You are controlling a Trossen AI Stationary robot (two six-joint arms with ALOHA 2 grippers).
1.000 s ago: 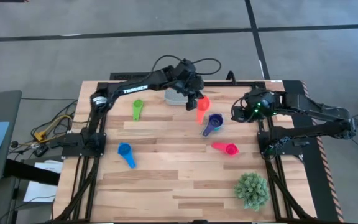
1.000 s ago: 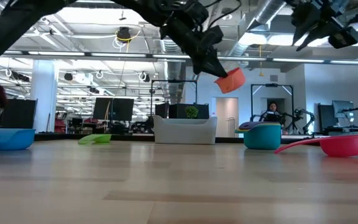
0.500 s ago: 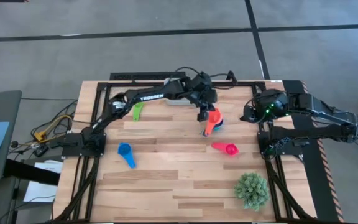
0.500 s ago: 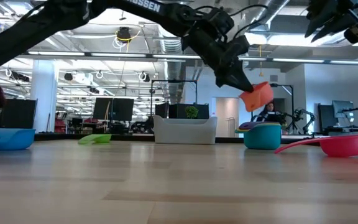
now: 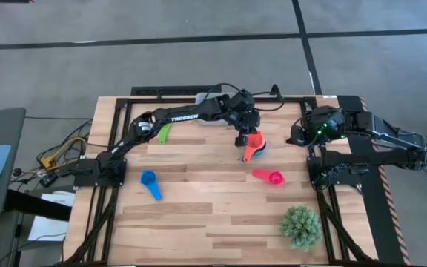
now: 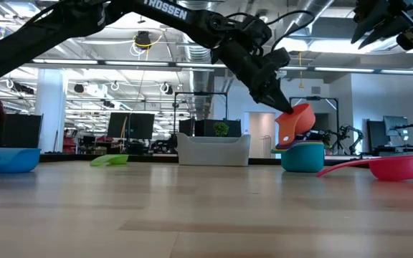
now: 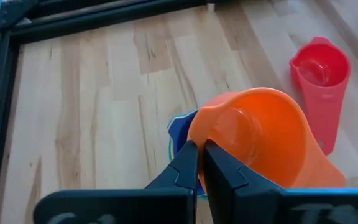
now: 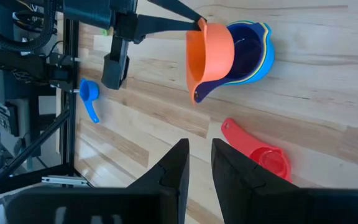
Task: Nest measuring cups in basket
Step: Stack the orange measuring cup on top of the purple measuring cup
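In the low view, the blue cup and the pink cup sit on the wooden table closest to the camera, one far to each side. Farther back, the left arm reaches long across the table, and its left gripper pinches the rim of the orange-red cup, tipped on its side just above the stack of nested cups. Farthest back stand the green cup and the pale basket, and the right gripper hangs up high at the right edge with its fingers a little apart, holding nothing.

Black arms; white TROSSEN lettering; green light on right arm
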